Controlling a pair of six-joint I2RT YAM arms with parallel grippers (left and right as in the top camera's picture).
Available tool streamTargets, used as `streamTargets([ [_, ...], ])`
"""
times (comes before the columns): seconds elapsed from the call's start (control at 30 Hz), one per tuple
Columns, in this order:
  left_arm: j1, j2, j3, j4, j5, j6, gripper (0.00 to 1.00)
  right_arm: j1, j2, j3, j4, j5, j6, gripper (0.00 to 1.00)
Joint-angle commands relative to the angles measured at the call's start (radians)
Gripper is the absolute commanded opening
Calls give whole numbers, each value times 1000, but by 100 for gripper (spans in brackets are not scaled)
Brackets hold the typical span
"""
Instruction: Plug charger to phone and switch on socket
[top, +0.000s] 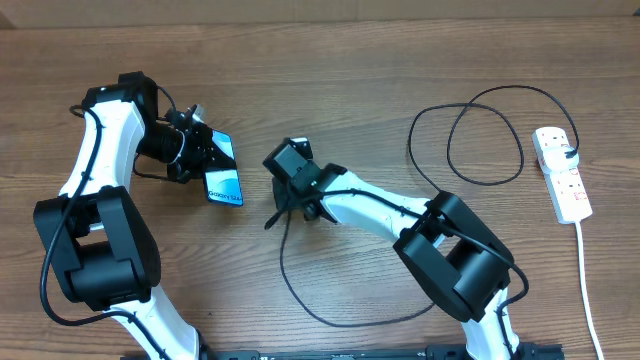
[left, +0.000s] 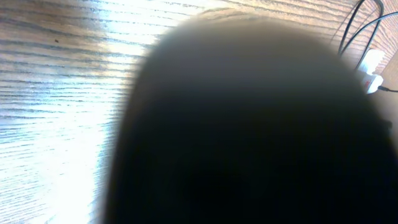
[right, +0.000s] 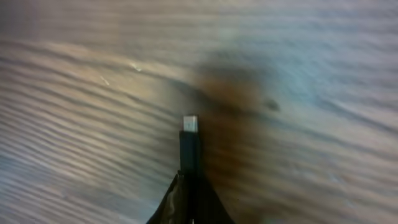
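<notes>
Most of the frame is swallowed by a big dark blurry blob (left: 249, 137) right up against the lens, and I honestly can't tell what it is. There's wood-grain table (left: 56, 93) on the left with heavy glare. In the top right corner you can see thin black loops of the charger (left: 346, 37) and a bit of the white socket (left: 372, 65).
</notes>
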Motion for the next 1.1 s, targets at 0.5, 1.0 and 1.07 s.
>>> streamTargets([
  [0.5,-1,-45,11,-3,17,-3,4,-455,-170,196,-623,65,-237,4],
  [1.0,-6,-45,11,37,56,-56,4,-700,-412,162,-734,53,-380,4],
  [1.07,-6,-45,11,47,59,-64,4,-657,-404,118,-715,53,-400,4],
])
